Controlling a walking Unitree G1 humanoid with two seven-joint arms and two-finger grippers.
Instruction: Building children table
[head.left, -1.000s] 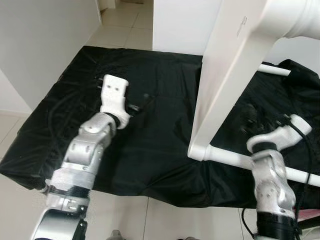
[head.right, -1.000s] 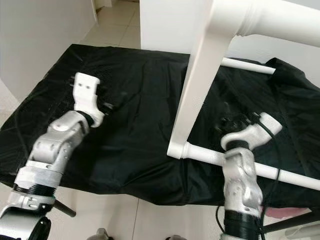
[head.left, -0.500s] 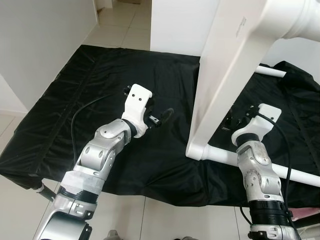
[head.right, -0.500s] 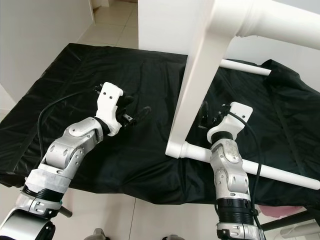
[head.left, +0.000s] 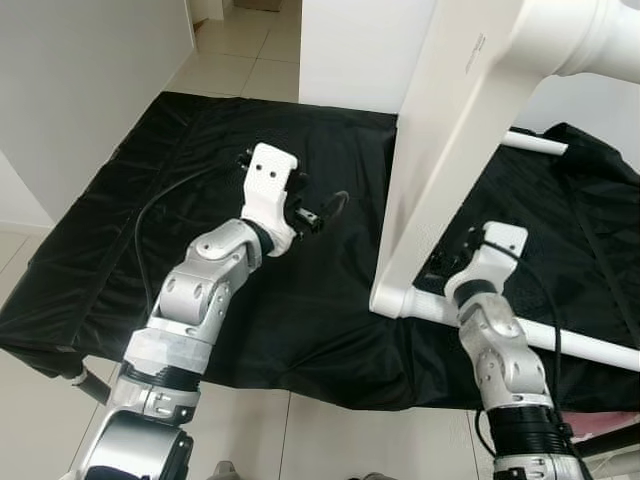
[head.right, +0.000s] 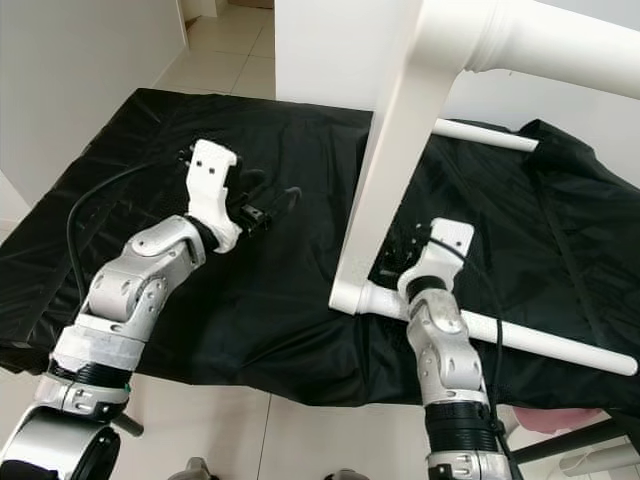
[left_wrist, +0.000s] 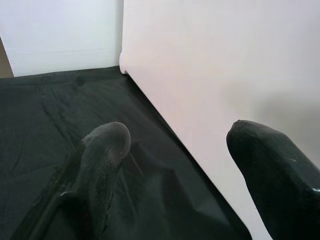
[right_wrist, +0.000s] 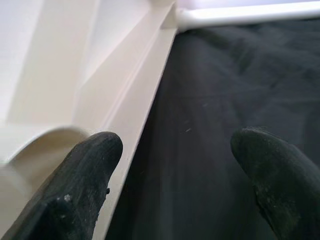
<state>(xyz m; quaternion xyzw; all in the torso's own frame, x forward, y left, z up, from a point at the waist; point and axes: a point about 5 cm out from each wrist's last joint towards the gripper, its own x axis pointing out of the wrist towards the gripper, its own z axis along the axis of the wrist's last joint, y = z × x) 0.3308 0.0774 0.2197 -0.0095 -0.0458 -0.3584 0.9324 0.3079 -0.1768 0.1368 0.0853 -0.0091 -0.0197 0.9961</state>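
A smooth white table panel (head.left: 450, 150) with round legs (head.right: 520, 340) is stood on edge on a crinkled black sheet (head.left: 150, 230), right of centre. The left gripper (left_wrist: 175, 150) is held wide apart over the sheet, empty; the right gripper (right_wrist: 175, 165), equally spread, apparently touches nothing beside the panel's near corner.

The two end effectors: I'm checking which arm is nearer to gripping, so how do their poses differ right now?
The left end effector is out over the black sheet, apart from the white tabletop, pointing at its flat face. The right end effector is close against the tabletop's lower edge, beside the white table leg on the sheet. Both are open and hold nothing.
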